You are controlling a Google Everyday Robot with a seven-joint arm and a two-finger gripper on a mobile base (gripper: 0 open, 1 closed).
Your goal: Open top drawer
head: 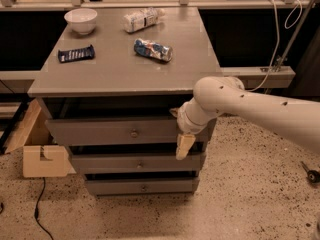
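The top drawer (115, 132) is the widest grey drawer, right under the grey cabinet top (120, 76), with a small round brass knob (134, 133) at its centre. A dark gap shows above its front. The mid-sized drawer (125, 163) and the narrowest drawer (135, 186) sit below it. My gripper (184, 146) hangs tip-down on the white arm (250, 106), in front of the top drawer's right end and to the right of the knob, reaching down to the mid-sized drawer. It holds nothing that I can see.
On the cabinet top lie a white bowl (81, 20), a dark blue packet (76, 53), a blue and silver can and a white bottle (142, 19). A cardboard box (42, 159) stands left of the drawers. A grey ledge (260, 76) runs behind on the right.
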